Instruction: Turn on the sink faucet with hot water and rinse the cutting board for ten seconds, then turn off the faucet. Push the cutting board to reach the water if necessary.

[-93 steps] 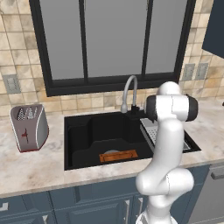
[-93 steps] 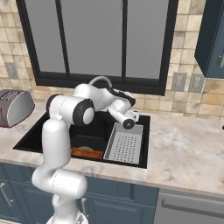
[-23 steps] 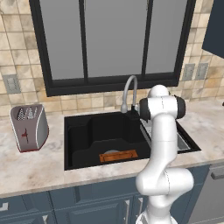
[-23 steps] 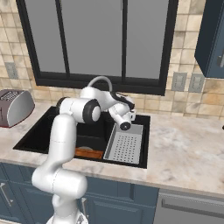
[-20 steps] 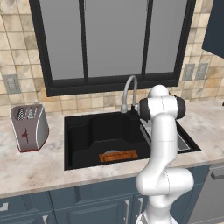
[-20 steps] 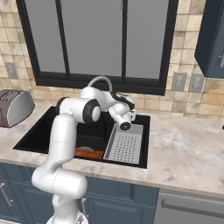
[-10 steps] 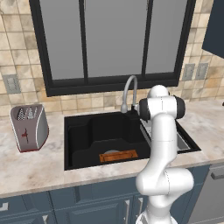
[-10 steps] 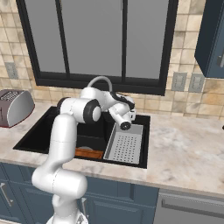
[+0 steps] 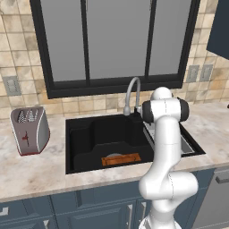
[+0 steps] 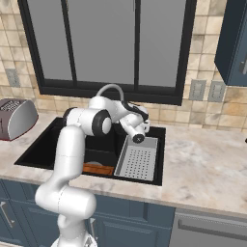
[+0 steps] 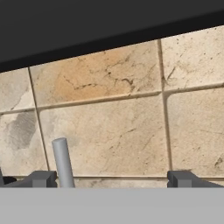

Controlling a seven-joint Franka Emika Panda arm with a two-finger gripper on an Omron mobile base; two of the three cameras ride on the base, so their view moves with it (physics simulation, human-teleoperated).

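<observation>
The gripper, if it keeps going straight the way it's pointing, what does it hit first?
Most likely the tiled backsplash behind the sink; the open gripper faces it squarely, with the faucet's grey lever just inside one jaw.

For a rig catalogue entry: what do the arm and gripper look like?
The arm is glossy white with rounded tubular links and dark bands at the joints. The gripper ends in two small dark grey blocky finger tips. No cables or markings show.

matte black sink [image 9: 80, 134], orange-brown cutting board [image 9: 121, 159]; grey faucet [image 9: 131, 91], beige tiles [image 11: 113, 127]
</observation>
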